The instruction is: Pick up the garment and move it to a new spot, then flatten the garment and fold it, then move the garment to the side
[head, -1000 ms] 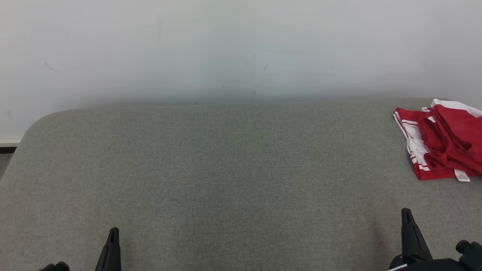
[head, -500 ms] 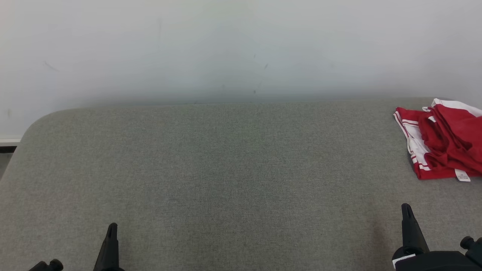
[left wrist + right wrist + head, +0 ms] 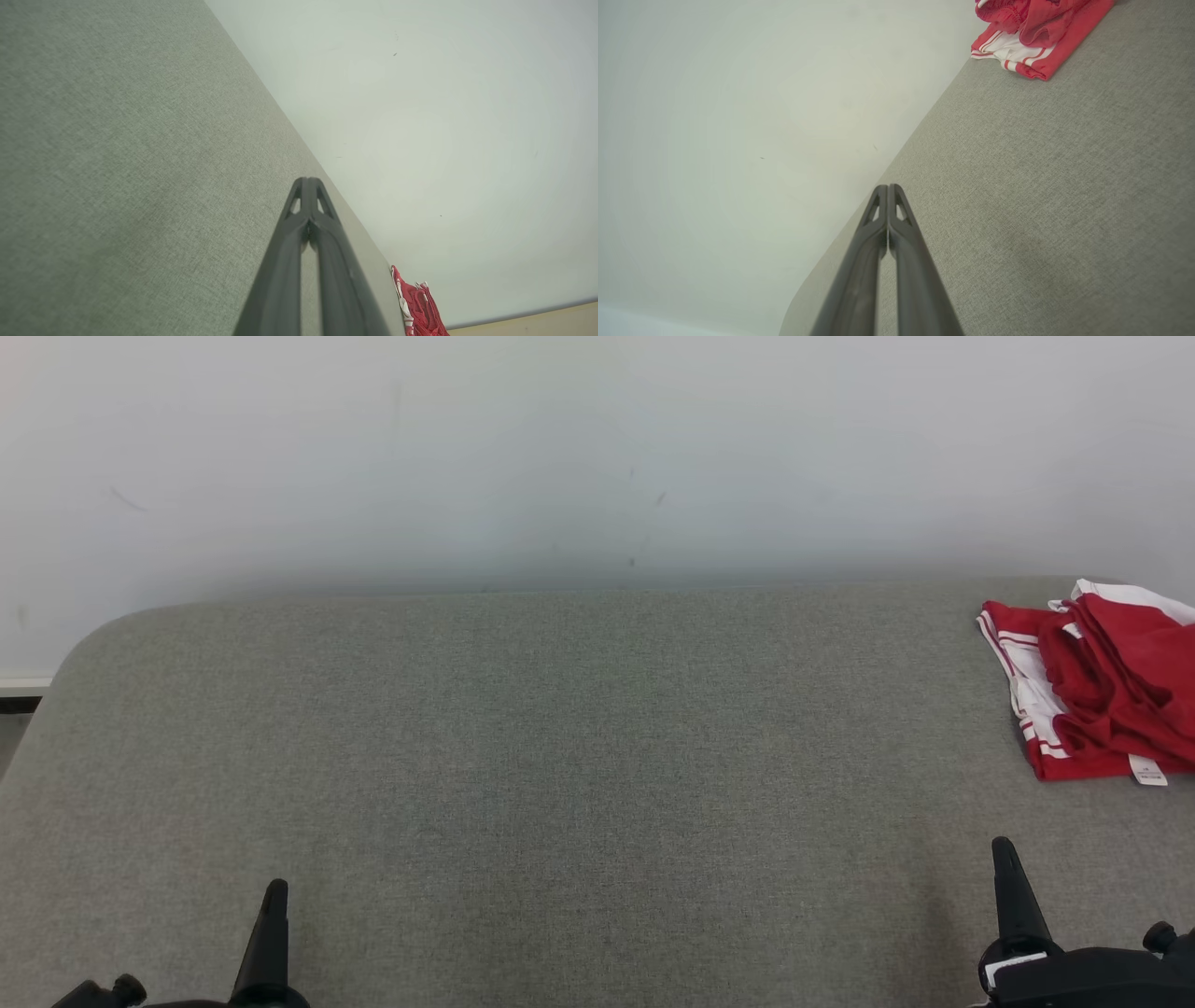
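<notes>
The garment (image 3: pixel 1102 691) is red with white stripes and a white tag, lying folded and bunched at the far right of the grey fabric surface (image 3: pixel 560 737), partly cut off by the picture's edge. It also appears as the garment (image 3: pixel 1031 32) in the right wrist view and the garment (image 3: pixel 416 303) in the left wrist view. My left gripper (image 3: pixel 274 896) is at the lower left, shut and holding nothing. My right gripper (image 3: pixel 1004 854) is at the lower right, shut and holding nothing, well short of the garment. In the wrist views the left gripper (image 3: pixel 306 184) and right gripper (image 3: pixel 887 189) have their fingertips pressed together.
A pale wall (image 3: pixel 597 457) rises right behind the surface's back edge. The surface's rounded left corner (image 3: pixel 103 630) drops off to a strip of floor and skirting (image 3: pixel 19 695). Bare grey fabric lies between the two grippers.
Both grippers have crept slightly forward, up the head view, more of the right arm's dark body showing. The garment has not moved.
</notes>
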Motion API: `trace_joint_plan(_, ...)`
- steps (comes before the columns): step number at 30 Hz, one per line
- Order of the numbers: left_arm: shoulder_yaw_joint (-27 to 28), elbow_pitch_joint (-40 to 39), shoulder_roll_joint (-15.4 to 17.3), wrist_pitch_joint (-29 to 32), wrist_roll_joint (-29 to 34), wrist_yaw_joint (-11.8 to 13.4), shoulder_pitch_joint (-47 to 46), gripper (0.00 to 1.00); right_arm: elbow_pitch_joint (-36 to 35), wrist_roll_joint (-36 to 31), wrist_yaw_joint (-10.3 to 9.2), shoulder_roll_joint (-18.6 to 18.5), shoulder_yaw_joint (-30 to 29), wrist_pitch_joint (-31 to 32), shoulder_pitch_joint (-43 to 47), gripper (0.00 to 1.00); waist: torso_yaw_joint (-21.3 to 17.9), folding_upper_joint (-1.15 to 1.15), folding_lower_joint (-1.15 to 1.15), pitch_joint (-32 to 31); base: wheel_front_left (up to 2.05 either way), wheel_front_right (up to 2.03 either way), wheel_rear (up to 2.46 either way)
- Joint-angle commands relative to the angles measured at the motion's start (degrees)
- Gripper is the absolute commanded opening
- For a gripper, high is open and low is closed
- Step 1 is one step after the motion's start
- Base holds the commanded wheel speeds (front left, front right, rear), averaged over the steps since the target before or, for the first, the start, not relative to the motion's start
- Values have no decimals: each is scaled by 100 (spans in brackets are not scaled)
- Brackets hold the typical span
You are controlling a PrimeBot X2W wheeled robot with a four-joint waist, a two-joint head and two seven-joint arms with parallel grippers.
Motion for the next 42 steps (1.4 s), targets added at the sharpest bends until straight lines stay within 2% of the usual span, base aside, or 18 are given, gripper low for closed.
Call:
trace_joint_plan(1, 32, -29, 0, 32, -174, -26, -149, 0, -42, 182, 3, 1, -28, 40, -129, 0, 0, 0, 0, 1, 0, 0, 0)
trace_joint_plan(42, 193, 145, -40, 598, -2190, -50, -429, 0, 156, 2337, 4, 66, -139, 609, -402, 0, 11, 0, 0, 34, 0, 0, 0)
